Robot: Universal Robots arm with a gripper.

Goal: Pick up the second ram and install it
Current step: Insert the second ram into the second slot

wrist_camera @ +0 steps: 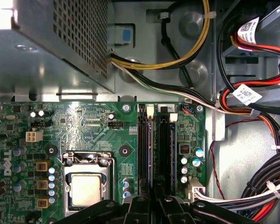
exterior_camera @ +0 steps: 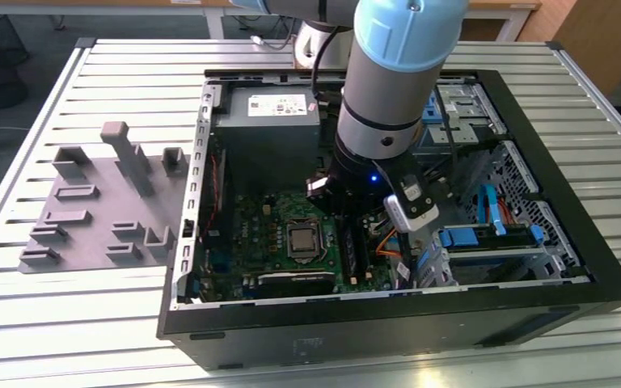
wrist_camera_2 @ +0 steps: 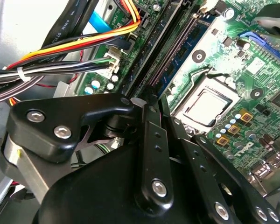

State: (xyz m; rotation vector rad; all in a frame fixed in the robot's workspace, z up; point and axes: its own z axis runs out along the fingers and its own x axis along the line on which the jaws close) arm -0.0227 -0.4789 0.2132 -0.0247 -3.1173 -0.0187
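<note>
Gripper [wrist_camera_2: 147,100] fingers sit narrow, drawn nearly together, low over the motherboard [wrist_camera: 93,121] in both wrist views [wrist_camera: 155,198]. Black linkage and screws of my gripper body take up the near part of the second wrist view. Fingertips are right at the near end of the second ram [wrist_camera_2: 177,56], a thin blue-green stick with dark chips, standing on edge in line with the long black memory slots [wrist_camera: 143,140]. Cannot tell whether the fingers actually pinch the stick or just meet above it, and cannot tell whether it is fully seated.

Just beside the slots, on the stick's board-face side, is the processor socket [wrist_camera_2: 207,105] with its square metal lid and lever frame, seen in the first wrist view too [wrist_camera: 86,186]. Small round capacitors sit near the socket.

On the other side of the slots a bundle of black, yellow, orange and red cables [wrist_camera_2: 60,51] runs past, tied with white zip ties; in the first wrist view they [wrist_camera: 266,186] curve along the case wall.

Farther on, the perforated grey power supply [wrist_camera: 60,37] sits beyond the board's edge.

In the exterior view my arm [exterior_camera: 391,89] reaches straight down into the open black computer case [exterior_camera: 569,242], with a white wrist camera [exterior_camera: 410,206] hanging off it. The power supply [exterior_camera: 268,121] lies behind the arm. Outside the case, to the exterior view's left, a grey plastic holder tray [exterior_camera: 95,210] rests on the slatted metal surface [exterior_camera: 30,323], well apart from my gripper.
</note>
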